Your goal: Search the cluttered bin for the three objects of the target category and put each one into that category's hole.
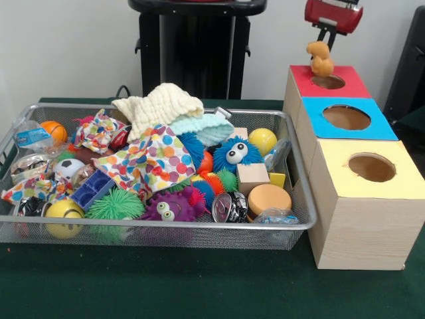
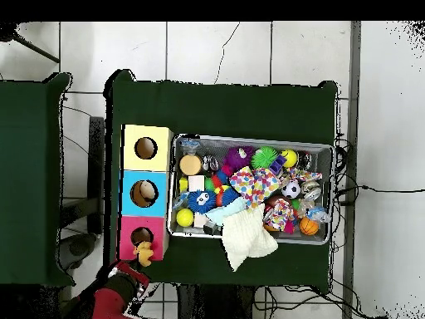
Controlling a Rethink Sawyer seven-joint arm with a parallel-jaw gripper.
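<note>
The cluttered bin, a wide silver wire-mesh basket [image 1: 166, 226], holds several toys, balls, cloths and blocks; it also shows in the overhead view [image 2: 253, 139]. Three wooden boxes stand beside it, with red [image 1: 346, 86], blue [image 1: 382, 126] and yellow [image 1: 408, 183] tops, each with a round hole. My gripper [image 1: 323, 44] hangs above the red box's hole [image 1: 328, 82], shut on a small orange-yellow plush toy [image 1: 321, 60]. The toy dangles just over the hole's far rim. From overhead the toy [image 2: 145, 253] sits at the red box's edge [image 2: 129, 241].
A cream knitted cloth [image 1: 159, 105] hangs over the bin's far rim. A dotted cloth [image 1: 149, 159], blue fuzzy toy [image 1: 234, 153], purple fuzzy toy [image 1: 169, 207] and green spiky ball [image 1: 114, 205] lie on top. The robot's black pedestal [image 1: 192, 46] stands behind.
</note>
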